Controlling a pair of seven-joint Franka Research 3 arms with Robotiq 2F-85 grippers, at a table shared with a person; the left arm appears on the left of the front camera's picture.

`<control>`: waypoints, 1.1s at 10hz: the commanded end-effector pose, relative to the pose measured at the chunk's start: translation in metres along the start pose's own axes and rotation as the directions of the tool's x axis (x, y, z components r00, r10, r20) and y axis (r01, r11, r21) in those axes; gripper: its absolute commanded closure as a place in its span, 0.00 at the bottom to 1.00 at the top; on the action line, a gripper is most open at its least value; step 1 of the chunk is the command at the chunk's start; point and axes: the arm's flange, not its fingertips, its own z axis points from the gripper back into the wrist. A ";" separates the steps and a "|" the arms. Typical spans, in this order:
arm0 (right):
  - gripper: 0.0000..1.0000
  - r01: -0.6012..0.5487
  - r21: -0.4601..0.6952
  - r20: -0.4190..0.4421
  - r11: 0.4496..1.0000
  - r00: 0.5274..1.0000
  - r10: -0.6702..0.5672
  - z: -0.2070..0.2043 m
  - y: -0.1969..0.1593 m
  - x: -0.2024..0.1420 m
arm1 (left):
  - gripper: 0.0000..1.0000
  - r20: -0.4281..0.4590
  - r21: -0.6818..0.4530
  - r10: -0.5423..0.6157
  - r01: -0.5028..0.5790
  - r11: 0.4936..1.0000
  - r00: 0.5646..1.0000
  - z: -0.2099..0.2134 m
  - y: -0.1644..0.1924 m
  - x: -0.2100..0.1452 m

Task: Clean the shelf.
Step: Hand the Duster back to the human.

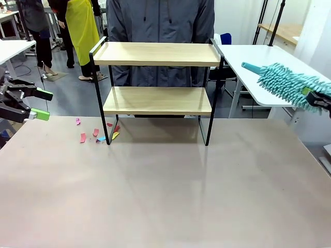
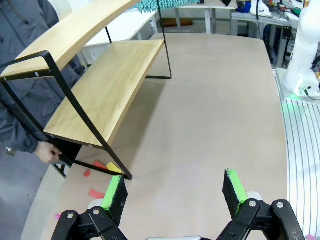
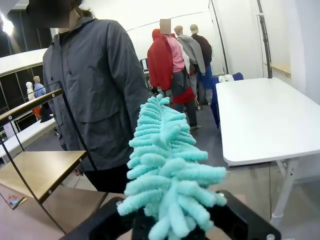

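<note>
The shelf [image 1: 157, 101], two light wooden boards in a thin black frame, stands at the table's far middle, both boards bare. In the left wrist view the shelf [image 2: 105, 90] runs along the left. My left gripper [image 1: 37, 105] hangs open at the left edge, off to the shelf's left; in its own view the left gripper [image 2: 175, 192] holds nothing between its green pads [image 2: 234, 187]. At the right edge, my right gripper [image 1: 316, 98] is shut on a teal fluffy duster [image 1: 284, 83], held in the air right of the shelf. The duster [image 3: 167, 175] rises from the jaws.
Several small coloured paper scraps [image 1: 95, 133] lie on the table by the shelf's front left leg. A person in a grey jacket [image 1: 160, 23] stands right behind the shelf, a hand [image 2: 47, 151] near its lower frame. A white side table [image 1: 258, 64] stands at the right.
</note>
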 end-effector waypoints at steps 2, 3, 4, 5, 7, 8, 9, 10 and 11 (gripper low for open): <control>0.83 -0.001 0.005 -0.001 1.000 1.000 0.001 0.001 0.002 0.005 | 0.00 0.025 0.004 0.000 0.000 1.000 1.000 -0.001 0.001 0.002; 0.83 -0.001 0.005 -0.001 1.000 1.000 0.001 0.001 0.002 0.005 | 0.00 0.025 0.004 0.000 0.000 1.000 1.000 -0.001 0.001 0.002; 0.83 -0.001 0.005 -0.001 1.000 1.000 0.001 0.001 0.002 0.005 | 0.00 0.025 0.004 0.000 0.000 1.000 1.000 -0.001 0.001 0.002; 0.83 -0.001 0.005 -0.001 1.000 1.000 0.001 0.001 0.002 0.005 | 0.00 0.025 0.004 0.000 0.000 1.000 1.000 -0.001 0.001 0.002; 0.83 -0.001 0.005 -0.001 1.000 1.000 0.001 0.001 0.002 0.005 | 0.00 0.025 0.004 0.000 0.000 1.000 1.000 -0.001 0.001 0.002; 0.83 -0.001 0.005 -0.001 1.000 1.000 0.001 0.001 0.002 0.005 | 0.00 0.025 0.004 0.000 0.000 1.000 1.000 -0.001 0.001 0.002; 0.83 -0.001 0.005 -0.001 1.000 1.000 0.001 0.001 0.002 0.005 | 0.00 0.025 0.004 0.000 0.000 1.000 1.000 -0.001 0.001 0.002; 0.83 -0.001 0.005 -0.001 1.000 1.000 0.001 0.001 0.002 0.005 | 0.00 0.025 0.004 0.000 0.000 1.000 1.000 -0.001 0.001 0.002; 0.83 -0.001 0.005 -0.001 1.000 1.000 0.001 0.001 0.002 0.005 | 0.00 0.025 0.004 0.000 0.000 1.000 1.000 -0.001 0.001 0.002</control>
